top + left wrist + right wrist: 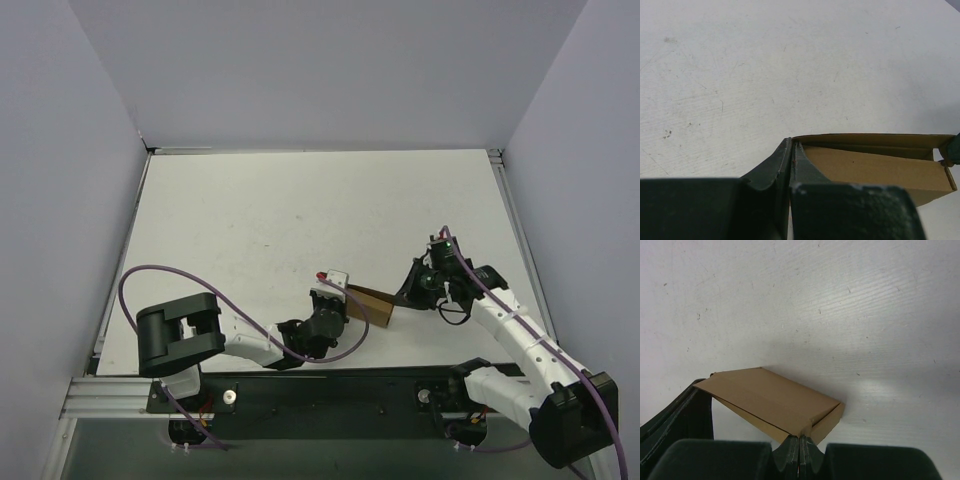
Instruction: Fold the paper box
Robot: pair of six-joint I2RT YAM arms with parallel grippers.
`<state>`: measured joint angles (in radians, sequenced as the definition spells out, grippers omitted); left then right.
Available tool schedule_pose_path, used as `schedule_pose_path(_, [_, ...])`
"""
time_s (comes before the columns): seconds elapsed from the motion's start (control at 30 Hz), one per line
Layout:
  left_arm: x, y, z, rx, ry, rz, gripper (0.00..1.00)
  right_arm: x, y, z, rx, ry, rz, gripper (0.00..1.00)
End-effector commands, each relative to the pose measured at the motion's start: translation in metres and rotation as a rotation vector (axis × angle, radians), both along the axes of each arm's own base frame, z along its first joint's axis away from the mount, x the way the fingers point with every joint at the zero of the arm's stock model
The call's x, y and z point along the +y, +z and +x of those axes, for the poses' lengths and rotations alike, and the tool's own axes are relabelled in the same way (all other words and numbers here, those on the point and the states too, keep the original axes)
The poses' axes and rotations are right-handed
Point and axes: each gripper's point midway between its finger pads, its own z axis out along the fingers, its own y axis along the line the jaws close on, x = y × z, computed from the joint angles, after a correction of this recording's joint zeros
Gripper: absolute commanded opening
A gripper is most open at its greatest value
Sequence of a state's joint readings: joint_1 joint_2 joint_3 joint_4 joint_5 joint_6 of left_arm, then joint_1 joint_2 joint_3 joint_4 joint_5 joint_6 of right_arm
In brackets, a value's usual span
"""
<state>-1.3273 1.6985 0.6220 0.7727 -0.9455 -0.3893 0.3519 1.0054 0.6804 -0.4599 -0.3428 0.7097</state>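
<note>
A small brown cardboard paper box [372, 300], part-folded into a flat, shallow shape with one long side open, sits towards 5 o'clock from the middle of the white surface [300, 200]. It lies between the two arms.

The left arm [255, 345] reaches in from 8 o'clock. Its jaws are clenched on the box's 9 o'clock end. In the left wrist view the two dark fingers [777, 167] press together on the thin cardboard edge, and the paper box [875, 167] runs off towards 3 o'clock, its top panel hanging over a paler inner panel.

The right arm [510, 330] comes in from 4 o'clock, and its jaws are pinched tight on the box's 3 o'clock end. In the right wrist view the fingertips [790, 447] meet at 6 o'clock on a corner of the paper box [770, 397]. The box slants up towards 10 o'clock, where the left arm's dark fingers [675, 415] hold its far end. A soft shadow lies on the surface beside the box. Whether the box touches the surface I cannot tell.

A purple cable [135, 285] loops beside the left arm.
</note>
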Motion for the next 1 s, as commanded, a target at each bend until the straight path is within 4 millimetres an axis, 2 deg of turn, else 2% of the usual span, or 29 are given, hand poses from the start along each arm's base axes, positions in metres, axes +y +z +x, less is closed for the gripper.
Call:
schedule_pose_path(0.0, [0.056, -0.120, -0.043, 0.210, -0.161, 0.512, 0.00, 0.006, 0.013, 0.009, -0.051, 0.003, 0.065, 0.00])
schedule_pose_path(0.3, [0.049, -0.114, -0.044, 0.198, -0.169, 0.512, 0.00, 0.010, 0.009, 0.003, -0.045, 0.023, 0.073, 0.00])
schedule_pose_path(0.63, [0.037, -0.117, -0.050, 0.179, -0.204, 0.555, 0.00, 0.038, -0.009, -0.005, -0.035, 0.050, 0.081, 0.00])
schedule_pose_path(0.77, [0.036, -0.118, -0.052, 0.175, -0.212, 0.563, 0.00, 0.042, -0.006, 0.002, -0.070, -0.004, 0.115, 0.00])
schedule_pose_path(0.97, [0.035, -0.119, -0.053, 0.172, -0.215, 0.573, 0.00, 0.039, 0.002, 0.006, -0.117, -0.050, 0.130, 0.00])
